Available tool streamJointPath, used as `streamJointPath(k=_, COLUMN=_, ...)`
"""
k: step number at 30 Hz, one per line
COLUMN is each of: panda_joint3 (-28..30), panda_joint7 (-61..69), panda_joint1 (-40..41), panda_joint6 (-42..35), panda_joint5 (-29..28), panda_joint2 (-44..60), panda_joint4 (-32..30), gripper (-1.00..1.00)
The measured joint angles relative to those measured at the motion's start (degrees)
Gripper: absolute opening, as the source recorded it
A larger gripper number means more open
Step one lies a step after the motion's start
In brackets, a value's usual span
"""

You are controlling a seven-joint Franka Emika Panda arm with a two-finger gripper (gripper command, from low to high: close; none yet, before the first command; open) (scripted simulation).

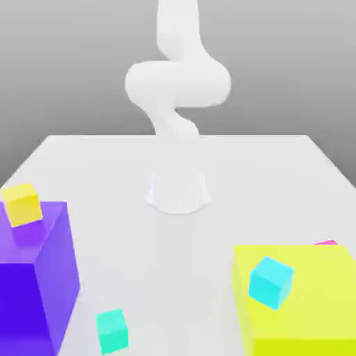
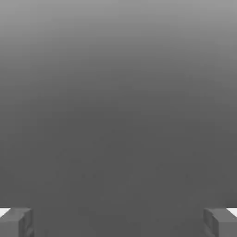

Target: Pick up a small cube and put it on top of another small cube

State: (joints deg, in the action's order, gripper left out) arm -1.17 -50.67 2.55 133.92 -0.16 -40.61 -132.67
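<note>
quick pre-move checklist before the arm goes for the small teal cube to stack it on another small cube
1. Gripper open with nothing between the fingers: ok.
2. Small teal cube sits free on the white table, between the purple block and the yellow-green block: ok.
3. Nothing on top of the teal cube: ok.
4. Stack candidates present: small cyan cube on the yellow-green block, small yellow cube on the purple block: ok.
5. Gripper lined up over the teal cube: not ok.
6. Clearance from both big blocks on descent: cannot tell.
</note>
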Motion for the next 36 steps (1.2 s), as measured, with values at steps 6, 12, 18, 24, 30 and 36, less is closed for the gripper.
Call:
streamJointPath(k=6, panda_joint3=-2.7, panda_joint7=-12.2, panda_joint1=5.8, panda_joint6=5.3, panda_joint5=-1.0, panda_joint2=12.8, panda_joint4=-2.2, gripper=0.00)
streamJointPath(k=12, panda_joint3=-4.0, panda_joint7=-24.8, panda_joint1=10.0, panda_joint6=10.3, panda_joint5=-2.9, panda_joint2=25.3, panda_joint4=-4.3, gripper=0.00)
streamJointPath(k=18, panda_joint3=-3.7, panda_joint7=-37.2, panda_joint1=13.1, panda_joint6=15.4, panda_joint5=-4.4, panda_joint2=37.8, panda_joint4=-6.4, gripper=0.00)
streamJointPath(k=24, panda_joint3=-2.0, panda_joint7=-47.6, panda_joint1=13.9, panda_joint6=20.6, panda_joint5=-3.2, panda_joint2=50.1, panda_joint4=-8.6, gripper=0.00)
streamJointPath(k=30, panda_joint3=-0.8, panda_joint7=-51.4, panda_joint1=13.6, panda_joint6=28.6, panda_joint5=-2.1, panda_joint2=62.5, panda_joint4=-7.9, gripper=0.00)
streamJointPath(k=36, panda_joint3=-0.5, panda_joint7=-51.7, panda_joint1=13.4, panda_joint6=31.1, panda_joint5=-2.5, panda_joint2=65.6, panda_joint4=-7.3, gripper=-1.00)
